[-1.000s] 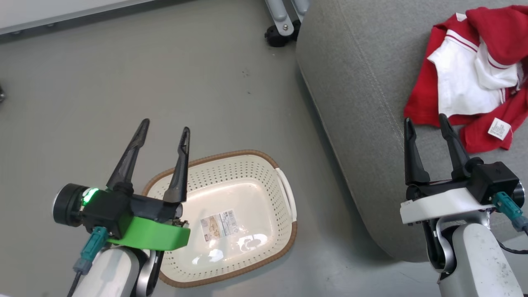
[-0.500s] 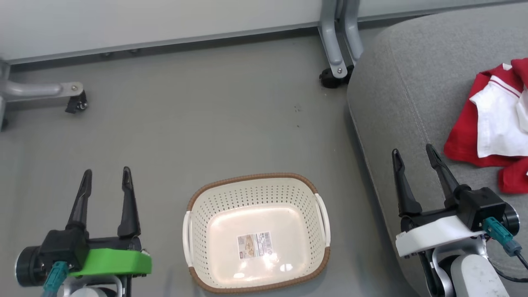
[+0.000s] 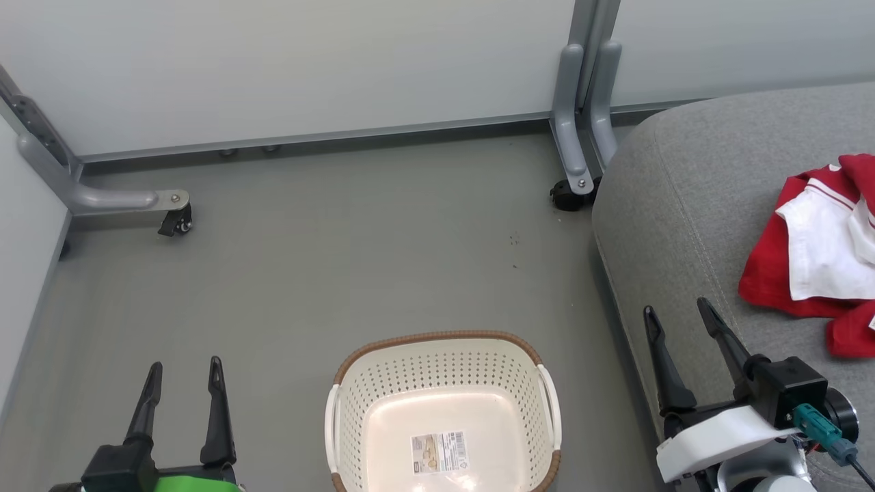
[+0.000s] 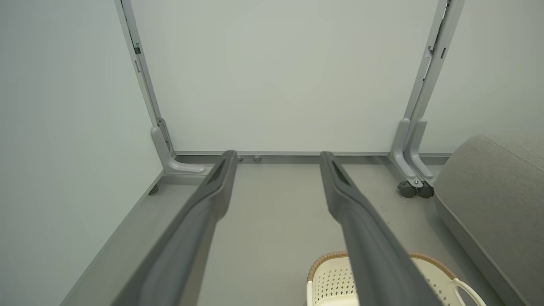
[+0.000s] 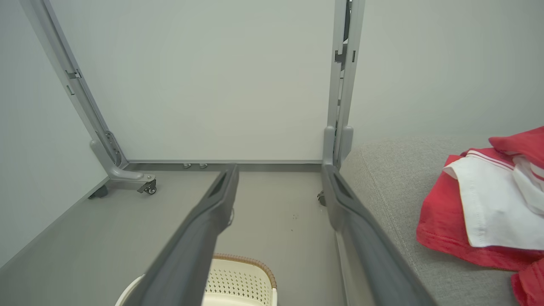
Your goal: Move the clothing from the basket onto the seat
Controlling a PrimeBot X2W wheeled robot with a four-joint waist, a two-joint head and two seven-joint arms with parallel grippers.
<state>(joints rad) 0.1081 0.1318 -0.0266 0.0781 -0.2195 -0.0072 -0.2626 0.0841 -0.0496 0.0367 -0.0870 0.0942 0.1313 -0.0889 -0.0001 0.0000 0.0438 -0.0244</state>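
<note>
The red and white clothing lies bunched on the grey seat at the right; the right wrist view has the clothing on the seat too. On the floor at the bottom middle stands the cream basket with a brown rim, holding only a paper label. My left gripper is open to the basket's left, nothing between its fingers. Beside the seat's front edge, my right gripper is open and empty. The basket's rim and the seat also appear in the left wrist view.
Pale partition walls stand behind, carried on grey metal legs with castors at the left and by the seat's corner. Grey floor stretches between the walls and the basket. Another wall panel closes the left side.
The head camera has tilted up and turned, so the basket and both grippers sit lower in the picture and the walls appear. Both grippers stay open and empty; the clothing stays on the seat.
</note>
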